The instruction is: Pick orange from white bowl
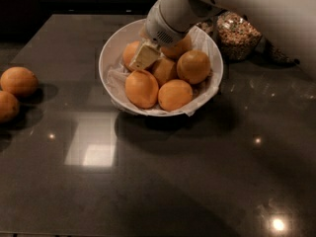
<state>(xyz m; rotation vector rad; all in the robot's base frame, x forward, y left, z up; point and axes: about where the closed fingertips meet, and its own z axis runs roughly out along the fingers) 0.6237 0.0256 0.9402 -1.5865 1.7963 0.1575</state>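
Your pincer (143,57) is down inside the white bowl (102,63), its pale tip touching the back-left orange (130,53) and just beside the middle orange (164,71). It is part open; you cannot tell whether it has hold of anything. The white arm (247,9) comes down to it from the upper right. About six oranges lie heaped in the bowl on a crumpled white paper lining (116,78); the two front oranges (141,88) sit side by side, touching. The bowl stands on the dark counter (163,181), toward the back. A glass jar of grain (238,36) stands just behind its right side. Two loose oranges (19,81) rest at the counter's left edge, well apart from the bowl.
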